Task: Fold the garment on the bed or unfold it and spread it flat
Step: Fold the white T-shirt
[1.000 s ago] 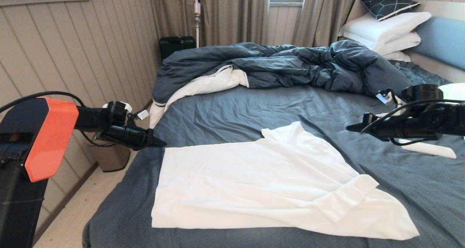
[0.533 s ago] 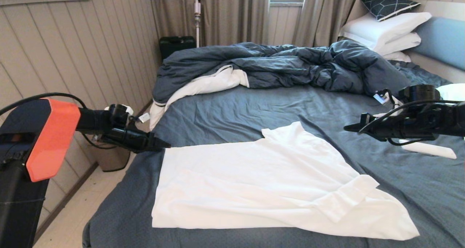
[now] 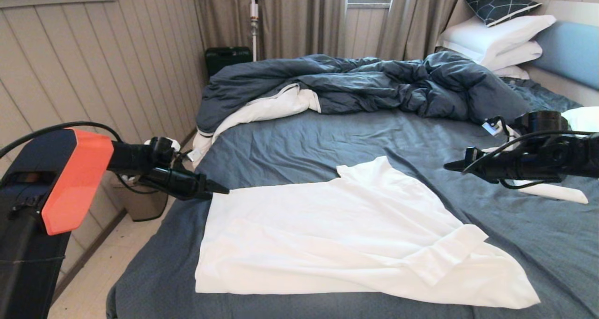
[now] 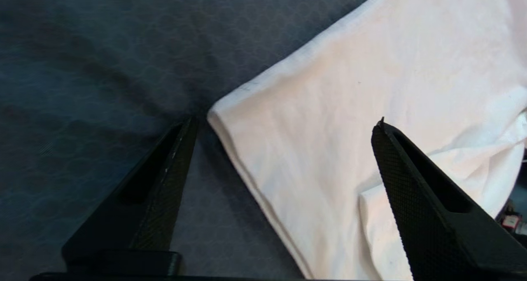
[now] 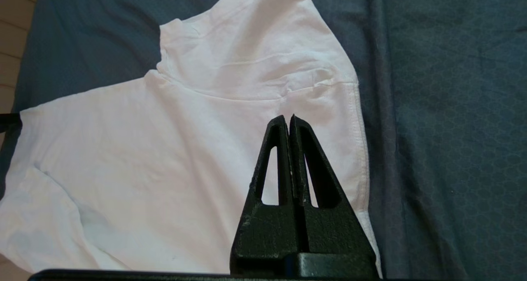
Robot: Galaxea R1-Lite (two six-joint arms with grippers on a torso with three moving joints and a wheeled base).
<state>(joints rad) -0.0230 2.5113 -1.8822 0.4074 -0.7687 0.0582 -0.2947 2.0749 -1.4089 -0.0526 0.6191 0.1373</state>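
No writing, label, brand, number or sign can be read on anything here.

Left gripper [image 4: 284, 122] spread wide, straddling a corner of the white garment [image 4: 370, 87], dark blue bed [image 4: 90, 58] beneath

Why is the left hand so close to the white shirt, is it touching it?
Cannot tell. In the left wrist view the open left hand straddles the white shirt corner, but neither view plainly shows contact or a gap.

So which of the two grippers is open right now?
The left gripper, at the shirt's far left corner near the bed's edge. Its fingers stand wide apart over that corner, while the right gripper hovers shut above the shirt.
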